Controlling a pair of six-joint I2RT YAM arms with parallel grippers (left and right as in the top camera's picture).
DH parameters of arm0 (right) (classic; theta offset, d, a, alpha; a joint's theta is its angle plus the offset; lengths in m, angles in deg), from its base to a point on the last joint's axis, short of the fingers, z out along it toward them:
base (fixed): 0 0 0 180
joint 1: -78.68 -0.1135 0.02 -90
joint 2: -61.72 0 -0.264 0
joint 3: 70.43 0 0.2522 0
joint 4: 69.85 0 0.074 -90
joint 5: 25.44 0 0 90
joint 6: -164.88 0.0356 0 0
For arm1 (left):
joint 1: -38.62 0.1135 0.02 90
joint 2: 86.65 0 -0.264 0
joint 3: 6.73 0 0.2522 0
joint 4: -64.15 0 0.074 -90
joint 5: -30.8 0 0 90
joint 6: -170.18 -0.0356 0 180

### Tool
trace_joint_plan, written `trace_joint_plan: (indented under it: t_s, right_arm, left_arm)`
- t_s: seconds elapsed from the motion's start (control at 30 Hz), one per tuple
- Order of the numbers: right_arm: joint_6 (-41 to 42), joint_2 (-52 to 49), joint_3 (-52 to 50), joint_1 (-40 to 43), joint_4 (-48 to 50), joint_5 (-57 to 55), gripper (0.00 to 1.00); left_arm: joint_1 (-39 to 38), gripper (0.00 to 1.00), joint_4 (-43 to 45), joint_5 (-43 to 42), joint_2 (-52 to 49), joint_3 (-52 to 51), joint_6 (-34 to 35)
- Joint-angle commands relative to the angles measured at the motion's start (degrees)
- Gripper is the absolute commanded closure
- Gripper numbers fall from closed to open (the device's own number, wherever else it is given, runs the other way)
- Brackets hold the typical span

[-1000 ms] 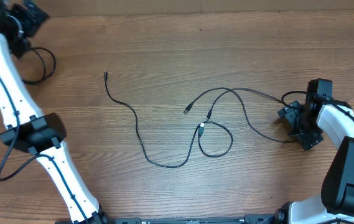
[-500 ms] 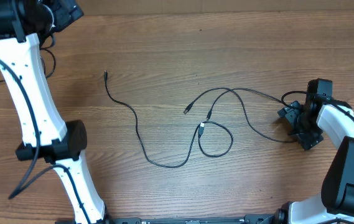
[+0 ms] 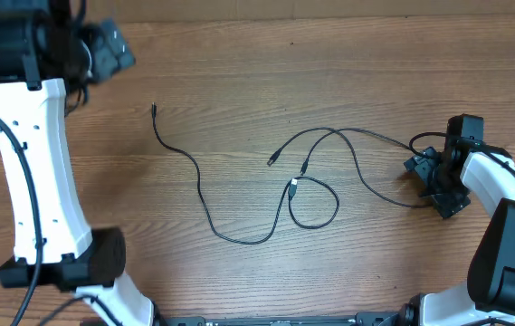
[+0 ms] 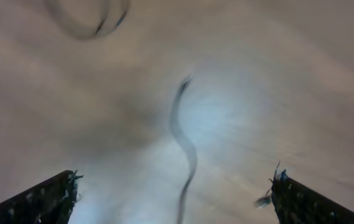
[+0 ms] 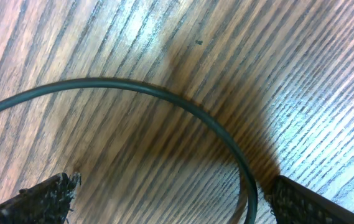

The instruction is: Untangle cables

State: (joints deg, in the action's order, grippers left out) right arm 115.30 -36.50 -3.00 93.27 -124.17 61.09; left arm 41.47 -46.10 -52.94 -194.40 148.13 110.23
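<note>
Two thin black cables lie on the wood table. One long cable point(image 3: 198, 195) runs from a plug end at the upper left down to the middle. The other has both its plug ends at the centre, and its bend lies under my right gripper point(image 3: 427, 186). My left gripper point(image 3: 112, 52) hovers open at the far left. The left wrist view is blurred. It shows that gripper point(image 4: 173, 180) wide open above the long cable's wavy end point(image 4: 183, 143). My right gripper point(image 5: 170, 180) is open low over the table. A cable point(image 5: 164, 93) arcs between its fingers and passes close to the right finger point(image 5: 313, 202).
A thicker black cord loop point(image 4: 86, 18) lies beyond the left gripper, at the table's far left. The white left arm point(image 3: 35, 163) stretches along the left side. The right arm's base point(image 3: 510, 263) fills the lower right corner.
My left arm has swung its gripper rightwards from the far-left corner towards the long cable's upper end. The right gripper and the cables have not moved.
</note>
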Motion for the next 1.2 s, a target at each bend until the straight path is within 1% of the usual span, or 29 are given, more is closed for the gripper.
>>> trace_joint_plan:
  t_s: [0.0, 0.13, 0.2, 0.33, 0.43, 0.5, 0.6, 0.77, 0.83, 0.93, 1.07, 1.13, 1.17]
  right_arm:
    - [0.00, -0.28, 0.68, 0.07, 0.46, 0.17, 0.00]
    - [0.00, -0.28, 0.68, 0.07, 0.46, 0.17, 0.00]
    - [0.00, -0.28, 0.68, 0.07, 0.46, 0.17, 0.00]
    - [0.00, -0.28, 0.68, 0.07, 0.46, 0.17, 0.00]
    - [0.00, -0.28, 0.68, 0.07, 0.46, 0.17, 0.00]
    - [0.00, -0.28, 0.68, 0.07, 0.46, 0.17, 0.00]
    - [-0.02, -0.28, 0.68, 0.07, 0.46, 0.17, 0.00]
    - [0.00, -0.28, 0.68, 0.07, 0.46, 0.17, 0.00]
    - [0.00, -0.28, 0.68, 0.07, 0.46, 0.17, 0.00]
    - [0.00, -0.28, 0.68, 0.07, 0.46, 0.17, 0.00]
    - [0.00, -0.28, 0.68, 0.07, 0.46, 0.17, 0.00]
    - [0.00, -0.28, 0.68, 0.07, 0.46, 0.17, 0.00]
    - [0.00, -0.28, 0.68, 0.07, 0.46, 0.17, 0.00]
  left_arm:
    - [-0.44, 0.00, 1.53, 6.38, 8.22, -12.20, 6.43]
    - [-0.74, 0.00, 10.38, 5.77, 19.10, -30.27, 6.58]
    - [-0.74, 0.00, 15.04, 4.33, 24.94, -39.76, 7.87]
    - [-0.74, 0.00, 26.67, -2.51, 35.21, -57.53, 8.59]
    - [-1.03, 0.00, 34.16, -8.09, 39.04, -66.58, 8.61]
    - [-1.03, 0.01, 38.64, -15.41, 39.43, -71.56, 8.55]
    - [-1.03, 0.01, 42.53, -23.02, 37.83, -76.76, 8.57]
    - [-1.46, 0.02, 43.39, -28.65, 33.42, -81.09, 8.76]
    - [-2.78, 0.09, 42.05, -28.28, 31.04, -81.24, 9.33]
    - [-6.03, 0.11, 41.00, -26.25, 27.58, -81.24, 13.22]
    - [-11.82, 0.14, 41.00, -18.78, 23.43, -81.24, 18.29]
    - [-14.69, 0.15, 40.89, -14.51, 21.51, -81.24, 19.21]
    - [-16.09, 0.17, 40.76, -12.48, 20.57, -81.24, 19.61]
